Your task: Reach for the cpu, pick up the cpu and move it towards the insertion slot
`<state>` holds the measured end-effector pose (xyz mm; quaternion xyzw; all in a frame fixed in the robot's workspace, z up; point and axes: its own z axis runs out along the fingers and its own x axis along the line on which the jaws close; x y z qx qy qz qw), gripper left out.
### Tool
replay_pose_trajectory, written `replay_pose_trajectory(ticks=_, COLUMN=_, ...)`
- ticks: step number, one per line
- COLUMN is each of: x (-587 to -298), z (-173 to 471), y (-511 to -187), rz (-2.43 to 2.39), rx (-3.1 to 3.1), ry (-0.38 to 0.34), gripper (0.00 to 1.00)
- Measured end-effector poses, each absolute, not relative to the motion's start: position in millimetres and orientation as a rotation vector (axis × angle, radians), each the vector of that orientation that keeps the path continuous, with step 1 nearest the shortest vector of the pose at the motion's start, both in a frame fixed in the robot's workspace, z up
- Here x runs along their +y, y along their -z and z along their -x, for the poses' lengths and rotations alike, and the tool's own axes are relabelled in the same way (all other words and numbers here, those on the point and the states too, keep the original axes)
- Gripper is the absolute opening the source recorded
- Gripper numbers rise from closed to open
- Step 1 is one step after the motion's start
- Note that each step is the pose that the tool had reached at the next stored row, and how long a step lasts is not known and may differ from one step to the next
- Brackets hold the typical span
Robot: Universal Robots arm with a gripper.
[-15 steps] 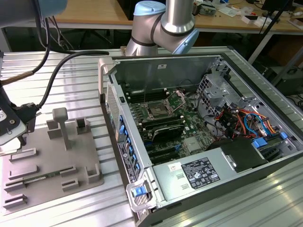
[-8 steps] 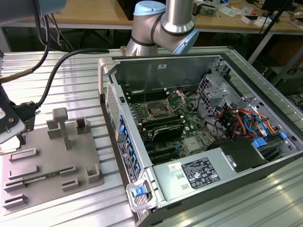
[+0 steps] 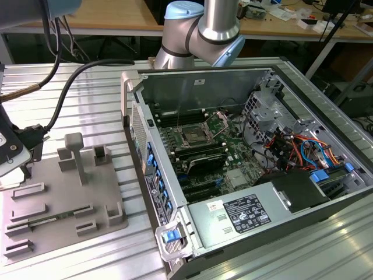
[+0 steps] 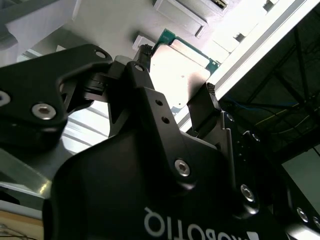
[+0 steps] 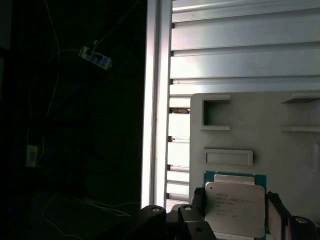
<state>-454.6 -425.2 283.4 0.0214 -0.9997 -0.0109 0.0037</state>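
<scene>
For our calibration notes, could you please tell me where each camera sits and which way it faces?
Exterior view: off the arm, raised, looking down on the table, the tray and the open computer case with the insertion slot; the arm shows at the far side.
First wrist view: on the wrist, facing the tray past the gripper, with the cpu at it.
Second wrist view: on the wrist, looking along the gripper's black body to the cpu.
Shared: both wrist views show the gripper and cpu.

The claw (image 4: 177, 70) body hides part of the cpu (image 4: 186, 61).
</scene>
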Motion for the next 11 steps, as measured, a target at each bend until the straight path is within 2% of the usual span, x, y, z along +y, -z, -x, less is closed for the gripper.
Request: replay_pose_trajectory(ticks=11, x=-425.2, z=454.6, y=-284.5, rz=-0.067, rx=-3.134, ry=0.034, gripper=0.55)
